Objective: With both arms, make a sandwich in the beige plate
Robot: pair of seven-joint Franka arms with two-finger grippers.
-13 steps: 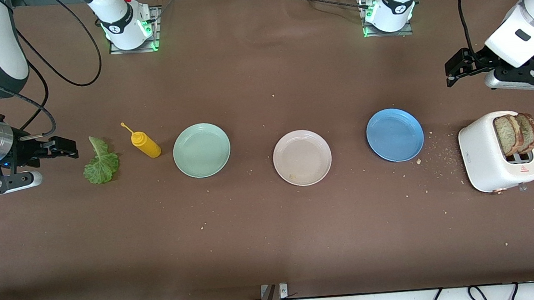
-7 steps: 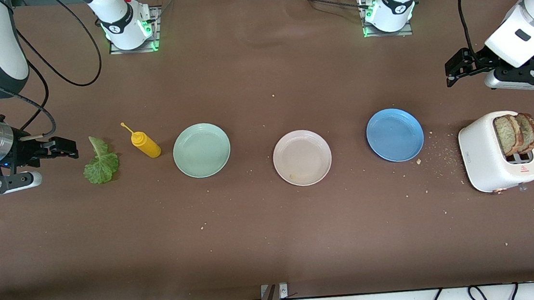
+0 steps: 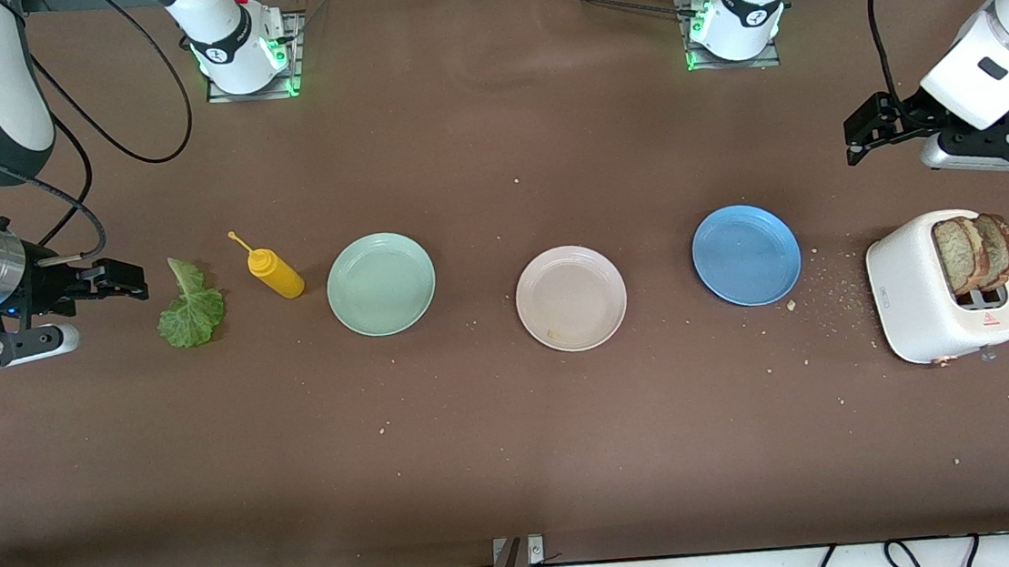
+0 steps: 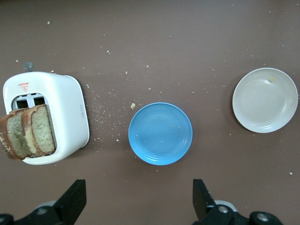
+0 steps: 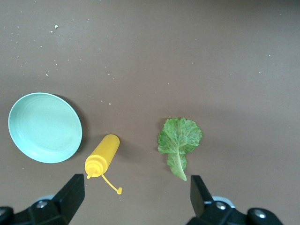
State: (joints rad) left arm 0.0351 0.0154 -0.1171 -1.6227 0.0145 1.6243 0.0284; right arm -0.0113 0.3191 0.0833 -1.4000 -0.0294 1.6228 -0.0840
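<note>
Nothing is built yet: my beige plate [image 3: 571,298] sits bare mid-table, both bread slices [image 3: 977,253] stand in the toaster [image 3: 926,301] near my left arm's end, the lettuce leaf [image 3: 190,313] lies near my right arm's end, and my left claw [image 3: 864,129] and right claw [image 3: 116,281] hang spread and empty.

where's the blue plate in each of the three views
Front view: the blue plate lies between the beige plate and the white toaster.
Left wrist view: it shows near the middle, again between toaster and beige plate.
Right wrist view: not in it.
Shared landmark: the toaster.
</note>
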